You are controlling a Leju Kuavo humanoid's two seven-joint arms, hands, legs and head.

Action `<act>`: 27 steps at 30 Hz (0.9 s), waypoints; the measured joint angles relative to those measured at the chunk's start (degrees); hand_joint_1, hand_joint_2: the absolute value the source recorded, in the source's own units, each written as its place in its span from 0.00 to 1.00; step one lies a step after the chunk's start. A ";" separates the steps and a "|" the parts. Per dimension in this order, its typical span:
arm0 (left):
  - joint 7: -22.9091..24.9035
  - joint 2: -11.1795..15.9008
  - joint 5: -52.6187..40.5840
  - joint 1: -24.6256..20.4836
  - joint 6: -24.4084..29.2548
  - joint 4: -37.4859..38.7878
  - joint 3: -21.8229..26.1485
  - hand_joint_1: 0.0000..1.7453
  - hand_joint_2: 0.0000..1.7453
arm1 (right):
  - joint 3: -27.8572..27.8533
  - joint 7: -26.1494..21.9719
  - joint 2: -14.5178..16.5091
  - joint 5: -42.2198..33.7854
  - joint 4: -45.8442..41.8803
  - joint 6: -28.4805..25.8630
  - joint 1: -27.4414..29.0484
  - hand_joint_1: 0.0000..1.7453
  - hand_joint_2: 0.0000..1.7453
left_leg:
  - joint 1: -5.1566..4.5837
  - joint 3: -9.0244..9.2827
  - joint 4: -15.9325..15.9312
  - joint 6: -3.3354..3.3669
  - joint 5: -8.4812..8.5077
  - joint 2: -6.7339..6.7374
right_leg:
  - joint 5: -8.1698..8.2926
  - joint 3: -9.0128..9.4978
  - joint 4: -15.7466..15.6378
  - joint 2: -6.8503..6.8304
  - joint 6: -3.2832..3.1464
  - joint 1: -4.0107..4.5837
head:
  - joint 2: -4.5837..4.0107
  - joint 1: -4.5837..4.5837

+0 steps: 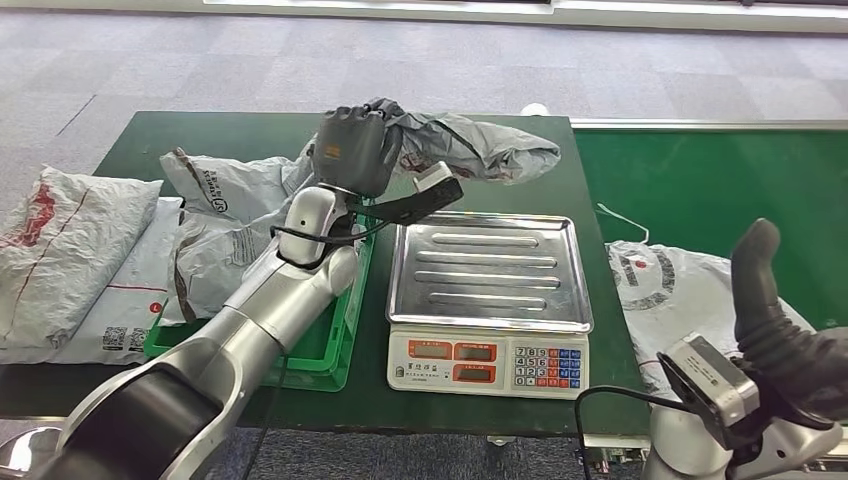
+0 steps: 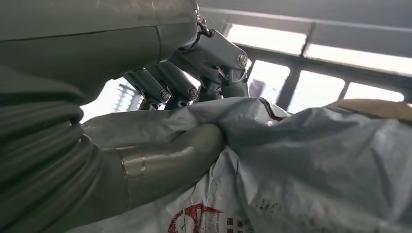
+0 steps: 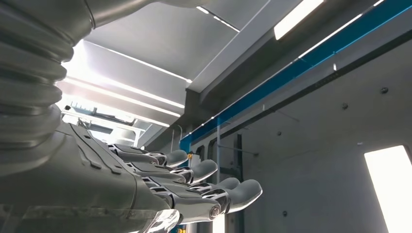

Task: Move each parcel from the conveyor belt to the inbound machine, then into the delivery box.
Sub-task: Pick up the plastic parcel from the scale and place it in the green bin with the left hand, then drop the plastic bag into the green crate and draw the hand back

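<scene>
Gripping a grey parcel (image 1: 470,145), left hand (image 1: 355,150) above the green table (image 1: 200,135)

The robot has polished silver arms, a black looping cable, grey ribbed wrist covers and a dark-fingered left hand (image 1: 352,150) with screws

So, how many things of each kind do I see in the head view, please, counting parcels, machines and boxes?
Parcels: 5. That is the grey parcel held by the left hand, the white parcel on the conveyor belt, the crate parcel, the crumpled parcel and the flat parcel.
Weighing scale: 1
Green crate: 1
Total: 7
</scene>
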 joint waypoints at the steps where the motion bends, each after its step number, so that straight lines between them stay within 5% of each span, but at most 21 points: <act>1: 1.78 0.65 -1.77 0.07 0.84 -0.80 0.38 1.00 1.00 | -0.02 0.33 0.00 0.30 -0.07 0.00 0.01 0.00 1.00 | 0.00 0.00 0.00 0.00 0.00 0.01 | 0.00 -0.01 0.00 0.01 0.00 0.00 | 0.00 0.00; 6: 8.81 3.86 -8.85 1.43 6.14 -5.85 3.08 1.00 1.00 | -0.06 1.68 0.00 1.53 -0.58 0.00 0.08 0.00 1.00 | 0.01 0.00 0.00 0.00 0.00 0.04 | 0.00 -0.02 0.00 0.02 0.00 0.01 | 0.00 -0.01; 14: 12.41 6.94 -14.79 6.38 9.24 -14.97 8.77 1.00 1.00 | -0.09 2.50 0.00 2.57 -0.84 0.00 0.12 0.00 1.00 | 0.01 0.00 0.00 0.00 -0.01 0.06 | -0.01 -0.03 0.00 0.05 0.00 0.00 | 0.00 -0.02; 20: 17.28 7.14 -23.63 11.28 -6.04 -21.29 14.33 1.00 1.00 | -0.11 4.89 0.00 5.03 -1.34 0.00 0.17 0.00 1.00 | 0.01 0.00 0.00 0.00 -0.01 0.07 | -0.01 -0.06 -0.01 0.05 -0.01 0.00 | 0.00 -0.01; 27: 18.36 6.31 -23.75 16.58 -19.26 -28.50 15.00 1.00 1.00 | -0.15 5.99 0.02 6.17 -1.52 0.00 0.20 0.00 1.00 | 0.00 0.00 0.00 0.01 -0.03 0.08 | -0.01 -0.07 0.00 0.09 -0.01 0.00 | 0.00 0.00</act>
